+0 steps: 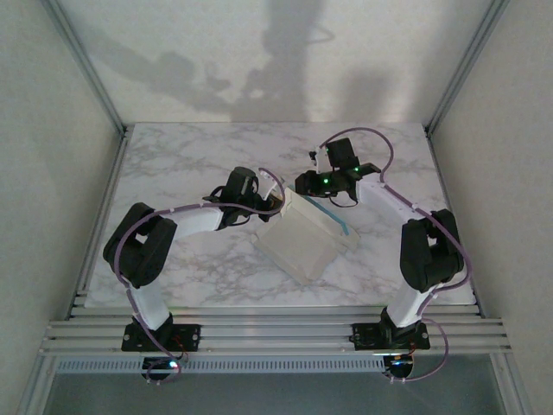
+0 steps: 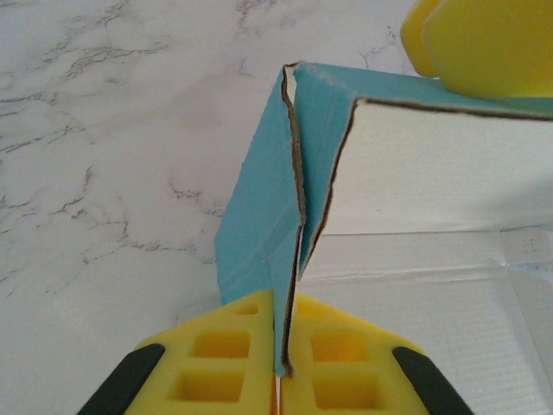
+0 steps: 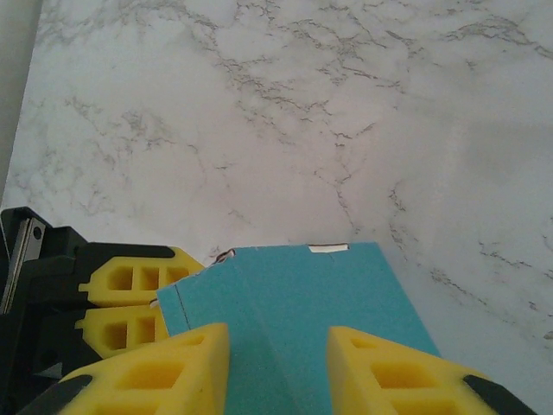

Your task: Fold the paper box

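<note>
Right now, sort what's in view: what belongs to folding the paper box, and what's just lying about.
For the job:
paper box
left end effector, shut on the box
right end effector, open at the box's edge

Just there:
marble table
aluminium rails

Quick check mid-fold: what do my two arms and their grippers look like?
The left arm and right arm have white links, black joints and a lilac cable each. The left gripper and right gripper have yellow cut-out fingers with black trim.

Open table (image 1: pixel 190 156) beyond — paper box (image 1: pixel 302 242) blocks centre.
</note>
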Robot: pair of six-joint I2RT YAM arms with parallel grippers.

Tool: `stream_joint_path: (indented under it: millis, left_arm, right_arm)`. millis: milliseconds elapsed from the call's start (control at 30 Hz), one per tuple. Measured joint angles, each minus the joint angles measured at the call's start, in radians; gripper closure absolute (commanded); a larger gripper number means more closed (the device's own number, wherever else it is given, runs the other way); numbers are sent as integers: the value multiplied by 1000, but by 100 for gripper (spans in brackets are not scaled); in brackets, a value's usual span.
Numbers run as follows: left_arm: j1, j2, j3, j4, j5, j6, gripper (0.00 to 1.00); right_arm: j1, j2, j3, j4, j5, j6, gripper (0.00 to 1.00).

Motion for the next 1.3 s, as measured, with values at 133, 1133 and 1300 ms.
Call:
stream_joint_path:
  millis: [133, 1133, 1300]
  left_arm:
    - [0, 0, 0, -2, 0, 2, 91]
    - [-9, 0, 6, -10, -15, 3, 91]
    - [-9, 0, 6, -10, -15, 3, 91]
  right_arm:
    - [4, 11, 12, -1, 20, -16, 66]
    - [53, 28, -11, 137, 129, -29, 63]
    - [47, 28, -40, 197, 107, -4, 63]
